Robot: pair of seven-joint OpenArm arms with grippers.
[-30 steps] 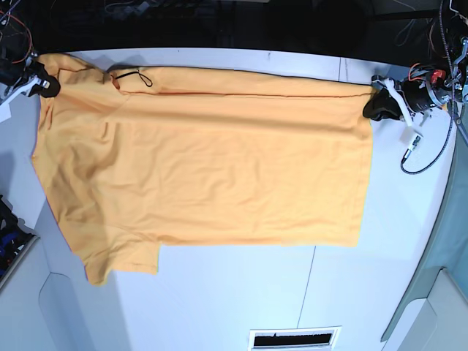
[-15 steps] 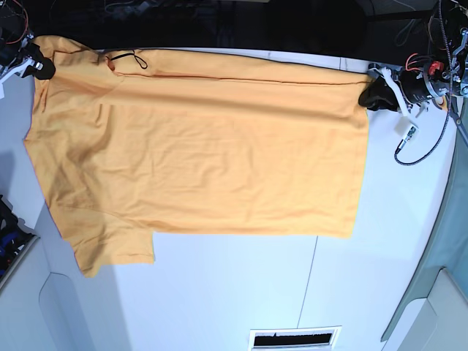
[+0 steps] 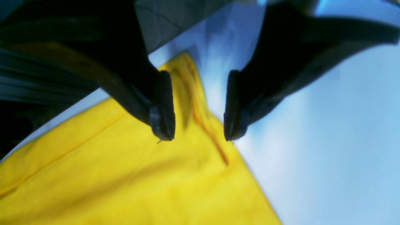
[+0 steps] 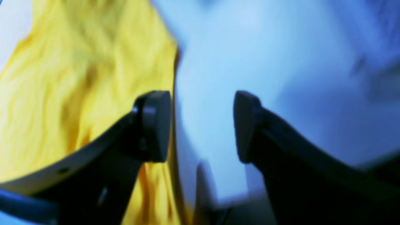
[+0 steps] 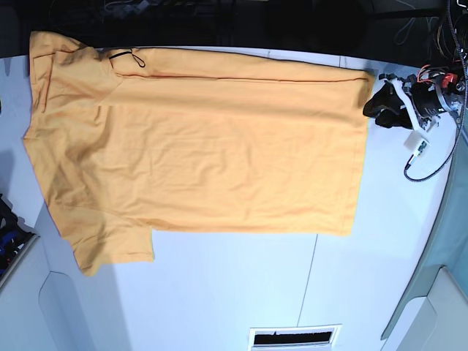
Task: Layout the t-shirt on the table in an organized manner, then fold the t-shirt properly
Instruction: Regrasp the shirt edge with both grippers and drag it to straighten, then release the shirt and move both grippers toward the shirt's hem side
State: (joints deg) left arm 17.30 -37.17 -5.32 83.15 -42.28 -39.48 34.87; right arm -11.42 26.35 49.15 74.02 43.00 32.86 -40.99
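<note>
We see the t-shirt (image 5: 197, 142) lying spread flat on the table (image 5: 241, 292), its body stretched sideways across the far half of the white top in the base view. The collar end sits at that view's left, with a thin black looped marking (image 5: 128, 57) near the neckline, and one short sleeve (image 5: 110, 252) points toward the near edge. The hem runs as a fairly straight line on the view's right side. Light wrinkles cross the fabric, and its far edge reaches the back rim of the table.

The left gripper (image 3: 198, 120) hovers just past the far hem corner of the t-shirt. In its wrist view the two dark fingers (image 3: 162, 106) stand apart with a clear gap, and the yellow hem corner lies on the table below them, gripped by neither. So the jaws are released and hold nothing. In the base view this gripper (image 5: 391, 104) sits just beside the shirt's corner, apart from it.

The right gripper (image 4: 203, 126) also has its jaws spread wide and empty. Between its fingers (image 4: 156, 125) we see bare table, and the edge of the t-shirt lies just beside one finger. The base view does not show this gripper.

A small vent slot (image 5: 295, 337) is cut into the table's near edge, well apart from the shirt.
</note>
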